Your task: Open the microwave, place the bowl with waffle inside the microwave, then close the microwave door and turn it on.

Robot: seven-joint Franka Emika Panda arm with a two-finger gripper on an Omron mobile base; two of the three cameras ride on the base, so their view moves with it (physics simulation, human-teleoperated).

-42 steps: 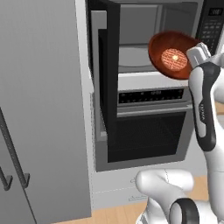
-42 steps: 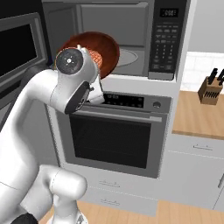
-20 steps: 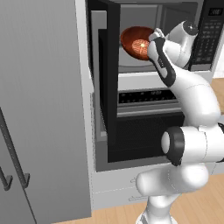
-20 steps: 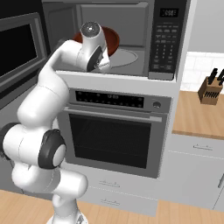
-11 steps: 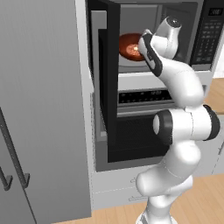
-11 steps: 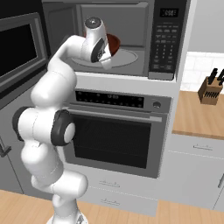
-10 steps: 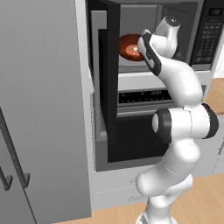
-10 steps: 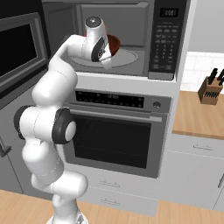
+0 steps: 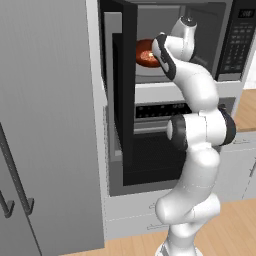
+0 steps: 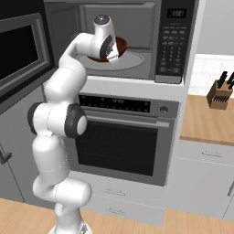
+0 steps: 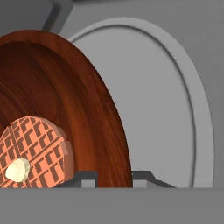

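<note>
One step is in hand: placing. The gripper (image 11: 114, 177), jaws narrowly parted, is pinched on the rim of the bowl with waffle (image 11: 65, 113) and carries it inside the microwave (image 10: 151, 68), just above the glass turntable (image 11: 166, 100). The microwave door (image 9: 125, 100) stands swung wide to the left as one faces the microwave. Next, I'd judge: lower the bowl onto the turntable, release, back out clear of the door.

Camera layout: two base views and one hand view.
The open microwave (image 9: 200, 45) is framed from behind-left and behind-right; its turntable (image 11: 166, 100) is seen close up from the hand.
</note>
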